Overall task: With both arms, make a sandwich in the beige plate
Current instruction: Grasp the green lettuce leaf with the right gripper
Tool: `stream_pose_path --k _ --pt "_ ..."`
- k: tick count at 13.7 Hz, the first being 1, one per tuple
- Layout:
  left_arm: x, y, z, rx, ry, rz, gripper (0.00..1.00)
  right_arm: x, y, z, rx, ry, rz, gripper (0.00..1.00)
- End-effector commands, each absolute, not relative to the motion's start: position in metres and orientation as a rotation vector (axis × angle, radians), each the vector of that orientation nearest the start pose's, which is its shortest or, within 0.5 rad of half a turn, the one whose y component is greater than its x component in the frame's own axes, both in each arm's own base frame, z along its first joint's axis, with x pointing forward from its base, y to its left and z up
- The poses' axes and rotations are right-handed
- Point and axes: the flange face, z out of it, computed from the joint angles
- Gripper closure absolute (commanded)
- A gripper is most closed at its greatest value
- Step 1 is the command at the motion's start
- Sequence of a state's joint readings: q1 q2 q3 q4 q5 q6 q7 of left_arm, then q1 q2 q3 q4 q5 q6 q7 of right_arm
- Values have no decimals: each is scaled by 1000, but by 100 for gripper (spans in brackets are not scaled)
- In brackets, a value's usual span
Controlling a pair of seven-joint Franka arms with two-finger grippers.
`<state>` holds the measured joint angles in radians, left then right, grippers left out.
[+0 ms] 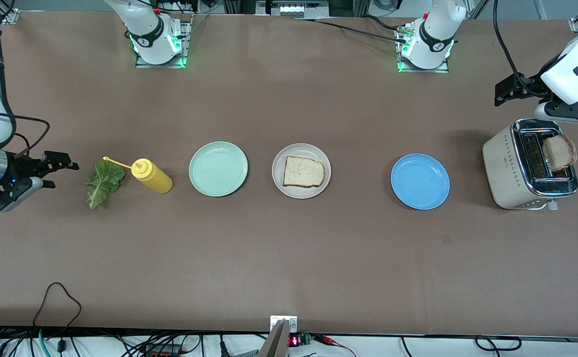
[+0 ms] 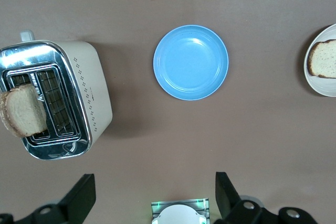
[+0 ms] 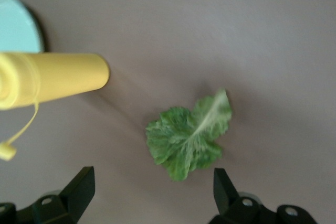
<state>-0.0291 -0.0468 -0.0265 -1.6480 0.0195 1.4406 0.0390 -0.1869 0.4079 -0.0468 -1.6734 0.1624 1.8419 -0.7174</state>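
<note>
Across the middle of the brown table (image 1: 289, 248) everything lies in one row; take the round pale pinkish-beige plate (image 1: 280, 184) as the dial's centre, with twelve toward the robots' bases.

A round blue plate (image 1: 420, 181) lies at three o'clock, slightly nearer the front camera than the beige one. Past it, toward the left arm's end, stands a cream and chrome two-slot toaster (image 1: 509, 168) with a slice of brown-crusted bread (image 1: 559, 152) sticking up out of one slot.

At nine o'clock lies a round mint green plate (image 1: 218, 168), then a yellow plastic squeeze bottle (image 1: 154, 176) on its side, cap off its nozzle and hanging by a strap. A crinkly green lettuce leaf (image 1: 104, 182) lies flat just beside it, toward the right arm's end.

On the beige plate rests one square-ish slice of light brown bread (image 1: 303, 171), bare on top.

The right gripper (image 1: 60, 174) hovers over the table at nine o'clock of the lettuce, fingers spread wide and holding nothing. The left gripper (image 1: 501, 93) hangs over bare table at twelve o'clock of the toaster, fingers likewise apart and empty.
</note>
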Motion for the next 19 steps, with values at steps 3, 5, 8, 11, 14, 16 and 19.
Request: stream_pose_path --k 3,5,8,11,14,16,19 --pt "526 -30 609 -3118 138 249 0 628 -95 324 -3043 -163 397 0" --pt "526 -29 609 -3116 138 249 0 634 -87 301 -3170 -82 395 0" --pt "526 -29 609 -3118 138 249 0 633 -87 247 -3248 -119 271 0" --pt "526 -29 609 -3116 138 249 0 634 -93 212 -3274 -162 249 0" --pt "526 -29 609 -3118 135 249 0 633 -94 198 -3272 -186 238 10" --pt "526 -30 609 -3118 138 249 0 632 -96 193 -3280 -225 256 45" --pt "526 -30 609 -3118 138 249 0 632 -97 192 -3297 -265 266 75"
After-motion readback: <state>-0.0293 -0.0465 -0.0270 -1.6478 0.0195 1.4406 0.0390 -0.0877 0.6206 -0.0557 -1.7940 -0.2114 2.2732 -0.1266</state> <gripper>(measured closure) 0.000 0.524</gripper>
